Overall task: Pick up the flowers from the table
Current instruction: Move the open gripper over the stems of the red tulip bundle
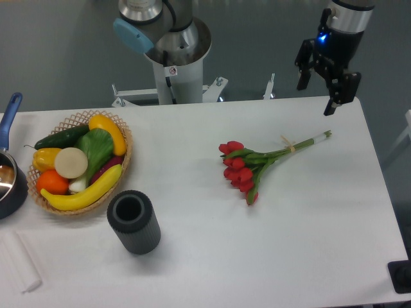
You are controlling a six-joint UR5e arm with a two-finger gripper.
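Note:
The flowers [247,163], a small bunch of red tulips with green leaves, lie flat on the white table [257,250], right of centre. Their long green stems, tied with a pale band [292,148], point up and to the right toward the far right corner. My gripper [316,96] hangs above the table's far right edge, well above the stem ends. Its two dark fingers are spread apart with nothing between them.
A wicker basket [80,160] of fruit and vegetables sits at the left. A dark ribbed cylinder [133,221] stands in front of it. A blue-handled pan [9,173] pokes in at the left edge. The arm's base column [173,58] rises behind the table.

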